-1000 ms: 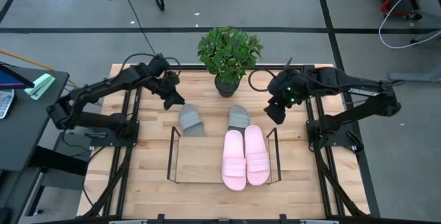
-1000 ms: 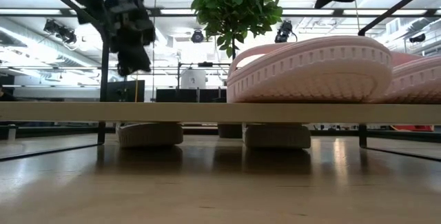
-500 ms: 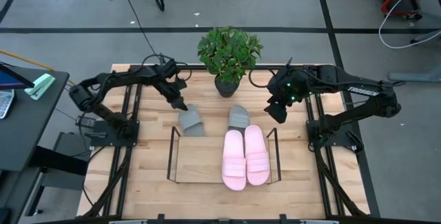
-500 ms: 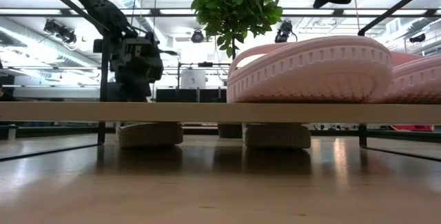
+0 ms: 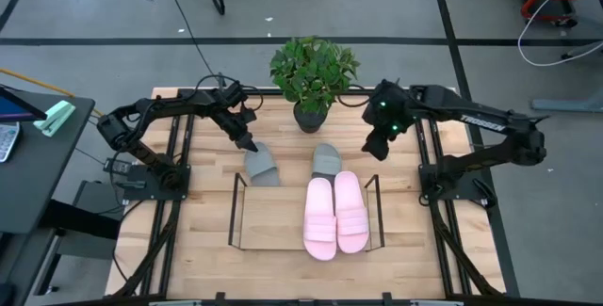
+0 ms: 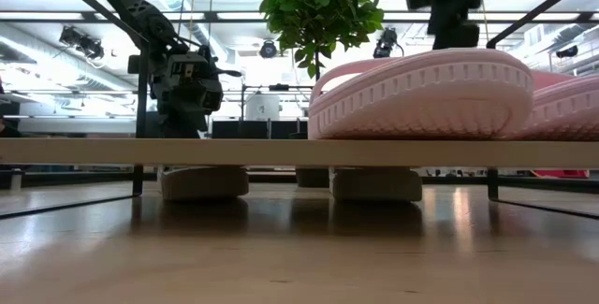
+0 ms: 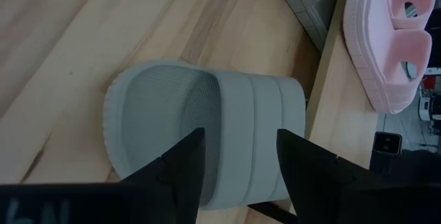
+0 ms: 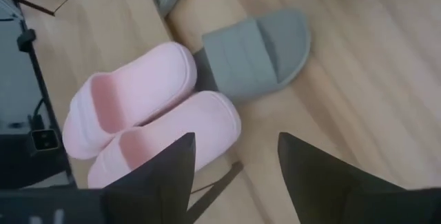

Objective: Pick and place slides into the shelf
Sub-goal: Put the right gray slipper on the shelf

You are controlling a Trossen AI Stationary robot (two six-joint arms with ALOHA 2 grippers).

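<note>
left gripper [image 5: 249, 143] sits part open just above the heel of the left grey slide [image 5: 261, 164], at 12 o'clock of the shelf [image 5: 268, 219]. right gripper [image 5: 377, 146] hangs open at 3 o'clock of the other grey slide [image 5: 326, 160]. both pink slides [image 5: 335, 214] lie on the shelf board, right half.

I count four slides: two pink [image 5: 334, 215] in the lower centre of the high view and two grey, one [image 5: 261, 163] left of centre, one [image 5: 326, 159] beside it. One shelf [image 5: 273, 223], one plant [image 5: 314, 72], one table [image 5: 203, 249], and my two arms.
</note>
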